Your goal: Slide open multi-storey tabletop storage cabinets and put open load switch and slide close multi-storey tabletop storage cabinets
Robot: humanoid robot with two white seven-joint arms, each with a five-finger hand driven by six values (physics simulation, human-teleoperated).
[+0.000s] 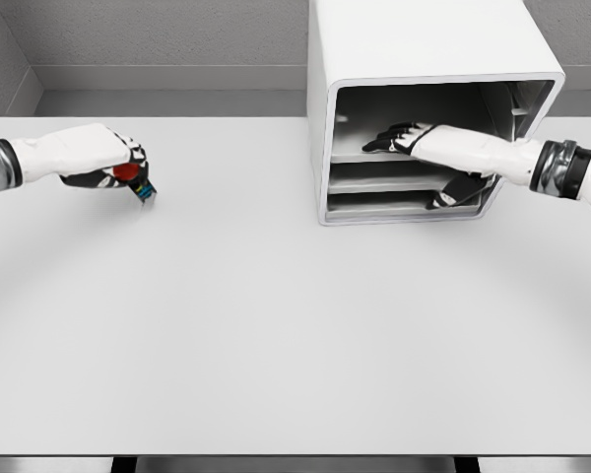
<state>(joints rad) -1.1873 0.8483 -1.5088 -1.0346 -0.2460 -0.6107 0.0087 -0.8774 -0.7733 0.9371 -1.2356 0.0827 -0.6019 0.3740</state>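
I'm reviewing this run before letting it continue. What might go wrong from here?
1. The left robot hand holds the load switch far from the cabinet; it hangs low in the grasp and may slip during the carry.
2. The right robot hand reaches inside the cabinet's upper level, so it may block the opening when the switch arrives.
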